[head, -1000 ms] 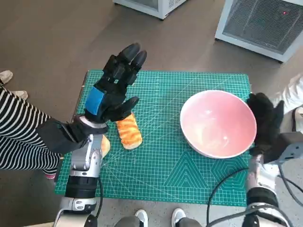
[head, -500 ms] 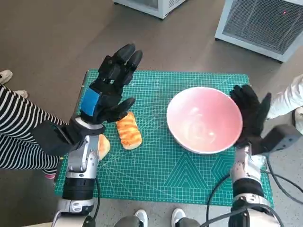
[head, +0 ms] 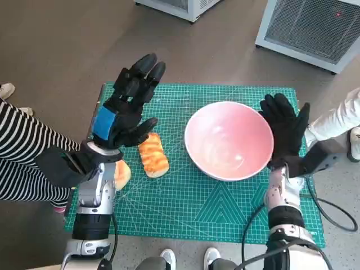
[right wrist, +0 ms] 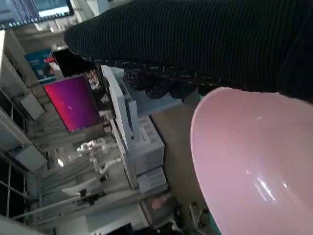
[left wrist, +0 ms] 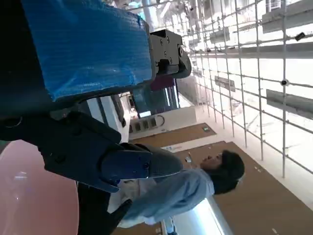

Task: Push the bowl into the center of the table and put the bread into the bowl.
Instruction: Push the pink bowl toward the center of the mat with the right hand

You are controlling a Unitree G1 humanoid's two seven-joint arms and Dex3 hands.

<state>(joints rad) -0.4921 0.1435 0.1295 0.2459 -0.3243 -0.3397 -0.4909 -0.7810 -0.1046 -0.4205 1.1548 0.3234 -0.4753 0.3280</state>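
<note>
While the right robot hand (head: 286, 130) presses flat against the bowl (head: 228, 140): left robot hand (head: 125, 107) spread, empty.

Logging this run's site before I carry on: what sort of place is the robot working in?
Probably a robotics lab or demo hall, not a home. The pink bowl sits on a green cutting mat marked with a grid, a lit magenta screen stands among white cabinets, and the left wrist view shows a high ceiling of metal trusses.
</note>
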